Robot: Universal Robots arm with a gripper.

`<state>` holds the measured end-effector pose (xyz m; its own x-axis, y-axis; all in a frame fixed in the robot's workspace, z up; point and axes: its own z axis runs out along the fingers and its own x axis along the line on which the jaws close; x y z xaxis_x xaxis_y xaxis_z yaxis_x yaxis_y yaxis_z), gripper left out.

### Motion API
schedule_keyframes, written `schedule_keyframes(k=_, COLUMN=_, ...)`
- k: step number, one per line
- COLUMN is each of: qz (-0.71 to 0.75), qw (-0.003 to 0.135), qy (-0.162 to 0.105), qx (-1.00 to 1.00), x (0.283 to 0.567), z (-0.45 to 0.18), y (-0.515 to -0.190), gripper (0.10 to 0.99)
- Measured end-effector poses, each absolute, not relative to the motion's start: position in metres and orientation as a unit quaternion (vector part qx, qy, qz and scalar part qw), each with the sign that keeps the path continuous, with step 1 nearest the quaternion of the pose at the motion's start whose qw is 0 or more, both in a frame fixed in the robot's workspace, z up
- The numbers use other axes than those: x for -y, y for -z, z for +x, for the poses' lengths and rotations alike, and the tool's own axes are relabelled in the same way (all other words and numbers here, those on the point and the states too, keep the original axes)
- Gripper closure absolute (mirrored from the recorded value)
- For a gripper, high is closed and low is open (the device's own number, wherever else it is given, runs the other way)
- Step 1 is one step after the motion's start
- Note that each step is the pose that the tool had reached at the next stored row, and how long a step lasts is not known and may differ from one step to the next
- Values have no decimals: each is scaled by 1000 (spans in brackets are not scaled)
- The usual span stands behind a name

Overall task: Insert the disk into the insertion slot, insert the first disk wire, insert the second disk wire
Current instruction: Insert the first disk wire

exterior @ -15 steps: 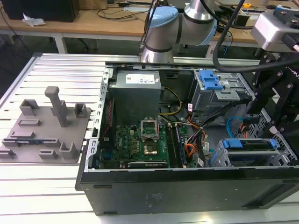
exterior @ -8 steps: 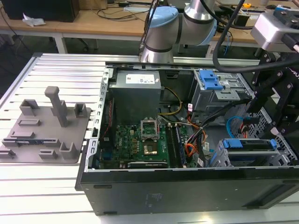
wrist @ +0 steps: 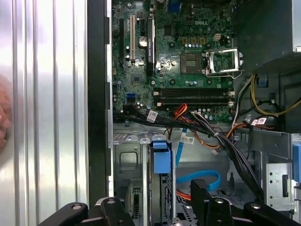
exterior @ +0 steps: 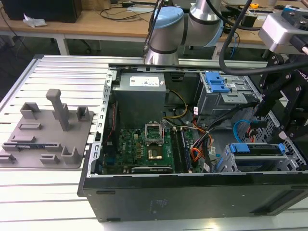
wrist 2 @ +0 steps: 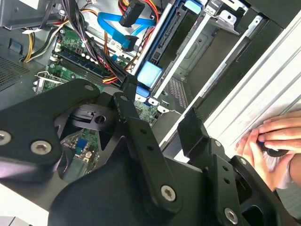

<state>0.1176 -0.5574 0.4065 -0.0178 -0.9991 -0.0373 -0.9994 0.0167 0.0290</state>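
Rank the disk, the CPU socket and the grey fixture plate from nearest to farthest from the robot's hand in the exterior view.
1. The disk, just under the hand, at the exterior view's right.
2. The CPU socket, mid-case on the motherboard.
3. The grey fixture plate, outside the case, at the exterior view's far left.

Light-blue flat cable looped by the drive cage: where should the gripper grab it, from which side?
Probably take the light-blue flat cable just behind its plug end, pinching across the flat faces, coming down through the case's open side: the loop lies free, and mid-ribbon would flex.
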Motion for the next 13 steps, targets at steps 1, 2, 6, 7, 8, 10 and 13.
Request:
schedule_keyframes(k=1, qz=-701, qw=3, qy=-23, qx=-713, x=557, z=118, y=-406, gripper=467)
schedule_keyframes(k=2, qz=-701, qw=3, qy=-23, qx=-713, x=557, z=118, y=-406, gripper=467)
schedule_keyframes(k=6, qz=-701, qw=-1, qy=-19, qx=-713, x=555, z=118, y=-406, gripper=467)
schedule_keyframes(k=7, qz=-701, qw=-7, qy=-14, qx=-713, x=554, z=118, y=-406, gripper=467)
schedule_keyframes(k=8, qz=-701, qw=-16, qy=-4, qx=-713, x=553, z=118, y=-406, gripper=467)
schedule_keyframes(k=10, qz=-700, qw=-27, qy=17, qx=-714, x=553, z=116, y=-407, gripper=467)
schedule_keyframes(k=13, qz=-699, qw=-5, qy=39, qx=-714, x=553, z=116, y=-406, gripper=467)
